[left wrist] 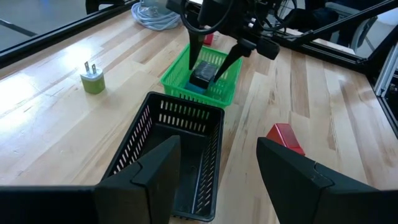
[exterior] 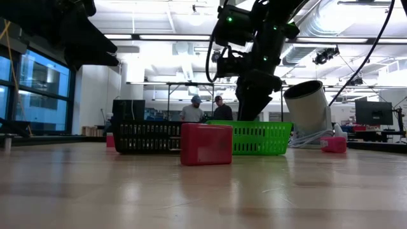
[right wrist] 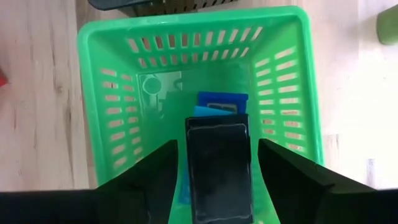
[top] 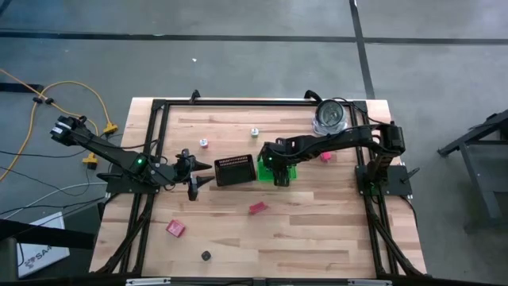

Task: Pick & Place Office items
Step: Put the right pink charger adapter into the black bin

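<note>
Right wrist view is showing the right gripper [right wrist: 217, 180] hanging over the green bin [right wrist: 99, 93], its fingers standing wide on either side of a black block [right wrist: 219, 165] without pressing it; the block is sitting in the bin on top of a blue piece [right wrist: 222, 101]. Just beside the bin, the black mesh tray [top: 233, 170] is lying on the counter [top: 317, 230]. At the tray's far side, the left gripper [left wrist: 217, 165] is waiting, half open and holding nothing. Red blocks [top: 257, 208] are lying apart nearer the counter's front.

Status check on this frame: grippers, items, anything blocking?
Right gripper open over green bin, black block between its fingers. Left gripper open, waiting by black tray. Nothing blocking.
</note>
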Controlling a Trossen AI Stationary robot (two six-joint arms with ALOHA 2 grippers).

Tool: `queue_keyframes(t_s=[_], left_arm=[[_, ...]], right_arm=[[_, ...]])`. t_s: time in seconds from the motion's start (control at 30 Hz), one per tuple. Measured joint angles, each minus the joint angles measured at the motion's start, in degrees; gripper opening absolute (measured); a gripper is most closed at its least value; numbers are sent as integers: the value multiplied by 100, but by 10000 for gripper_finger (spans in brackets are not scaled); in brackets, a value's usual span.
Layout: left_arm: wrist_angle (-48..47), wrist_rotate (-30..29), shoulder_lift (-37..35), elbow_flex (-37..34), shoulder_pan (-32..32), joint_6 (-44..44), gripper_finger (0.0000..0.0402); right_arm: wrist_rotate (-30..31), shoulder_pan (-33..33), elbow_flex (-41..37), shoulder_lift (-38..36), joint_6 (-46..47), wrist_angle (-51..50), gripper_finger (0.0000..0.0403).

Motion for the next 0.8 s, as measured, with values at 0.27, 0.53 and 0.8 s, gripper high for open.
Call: queue_keyframes(t_s=[0.27, 0.53, 0.8], left_arm=[[-1, 0, 0, 0, 2, -2, 204], [-2, 0, 0, -1, 1, -1, 204], [17, 0, 0, -2, 2, -2, 204]], right_arm=[[4, -2, 4, 0, -50, 14, 208], [-1, -1, 197, -82, -318, -38, 207], [17, 11, 253, -404, -348, -14, 207]])
